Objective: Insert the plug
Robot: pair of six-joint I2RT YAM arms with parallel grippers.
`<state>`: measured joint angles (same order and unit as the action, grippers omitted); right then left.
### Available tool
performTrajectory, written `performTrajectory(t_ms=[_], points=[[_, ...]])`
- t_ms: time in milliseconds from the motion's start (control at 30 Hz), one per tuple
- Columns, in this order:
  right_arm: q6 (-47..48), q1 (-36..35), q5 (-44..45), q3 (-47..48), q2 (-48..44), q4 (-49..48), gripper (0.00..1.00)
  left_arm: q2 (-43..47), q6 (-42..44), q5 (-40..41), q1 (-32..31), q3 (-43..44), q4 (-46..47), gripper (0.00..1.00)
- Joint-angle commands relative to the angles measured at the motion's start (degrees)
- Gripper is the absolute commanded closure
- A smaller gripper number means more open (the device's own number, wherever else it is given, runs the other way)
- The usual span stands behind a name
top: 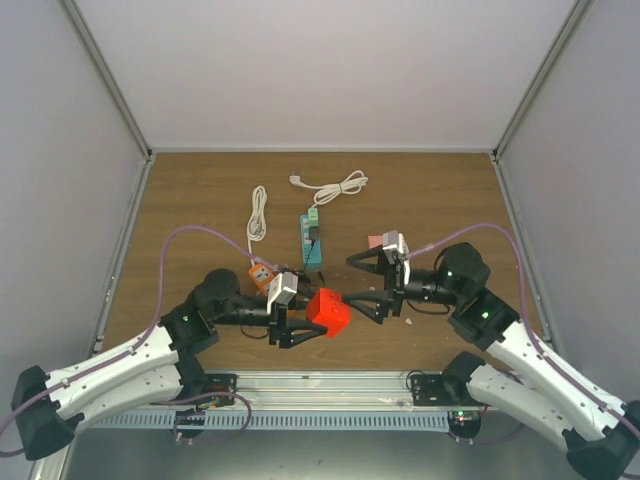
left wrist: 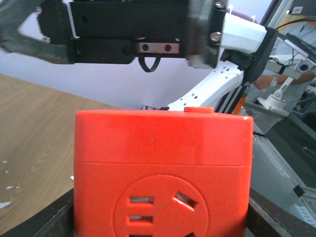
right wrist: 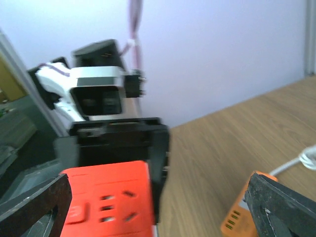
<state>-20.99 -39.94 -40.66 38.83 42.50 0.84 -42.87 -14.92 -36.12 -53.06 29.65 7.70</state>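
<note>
**Cube gripped and offered, plug yet to be fetched**

The left hand (top: 308, 316) is clamped on a red cube (top: 328, 312), a finger on each side. Its own view shows a socket face (left wrist: 160, 210) with open slots and nothing in them. The cube is held well clear of the surface (top: 200, 200).

The right hand (top: 350, 277) faces the cube from the other side with its fingers spread wide. It is empty and just beside the cube without touching it.

The plug is in neither hand. The only likely match is a small dark block (top: 315, 234) on the teal strip (top: 313, 250), past both hands. It is too small there to be sure of, but a thin dark wire can be made out. An orange strip (top: 260, 275) lies near the left wrist.

The step in hand looks like passing the cube to the right hand. To put the plug in well afterwards:

- One hand should hold the cube firm and level, with a socket face turned squarely toward the other hand.
- The other hand should grip the plug by its body, with the prongs clear of the fingers and pointing outward.
- The wire should trail free, so it does not drag either strip.
- The prongs should be lined up with the slots before any push.
- The push should go straight in while the hand on the cube braces. A tilted entry would jam or twist the cube in its grip.
</note>
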Motion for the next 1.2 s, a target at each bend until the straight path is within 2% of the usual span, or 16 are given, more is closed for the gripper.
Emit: performTrajectory(t_ms=[0,167,367,600,667,767,900,1000,1100,1167], points=[[1.86,0.22,-9.77,-1.64,-2.83,-4.98,0.00,-1.38,-3.22,-8.28,3.04,1.10,9.47,0.87],[2.30,-1.65,-10.14,-2.77,-1.87,-5.19,0.00,-2.58,-2.91,-10.14,5.43,4.73,6.94,0.87],[5.08,-6.36,-3.20,-1.42,1.42,-2.29,0.00,-3.26,-2.34,-10.64,6.04,7.57,4.94,0.87],[5.33,-7.08,-2.40,-1.13,0.24,-1.74,0.00,-5.28,-2.05,-11.08,6.30,8.49,4.79,0.86],[5.33,-7.03,-2.85,-1.24,-0.52,-1.73,0.03,-5.73,-1.98,-11.24,6.38,8.41,5.07,0.86],[5.03,-7.08,-3.92,-1.21,-1.35,-2.09,0.16,-6.19,-2.12,-11.08,6.47,8.19,5.45,0.86],[4.78,-7.13,-3.98,-1.12,-1.23,-1.87,0.44,-6.05,-2.27,-10.79,6.80,8.19,5.51,0.86],[4.59,-7.13,-3.98,-1.04,-0.68,-1.80,0.52,-5.74,-2.22,-10.61,7.21,8.32,5.16,0.86],[4.27,-7.15,-4.38,-0.95,-0.34,-1.88,0.76,-5.52,-2.18,-10.44,7.73,8.34,4.71,0.86],[4.01,-7.18,-4.55,-0.95,-0.32,-1.86,0.96,-5.33,-2.13,-10.38,8.24,8.32,4.46,0.85]])
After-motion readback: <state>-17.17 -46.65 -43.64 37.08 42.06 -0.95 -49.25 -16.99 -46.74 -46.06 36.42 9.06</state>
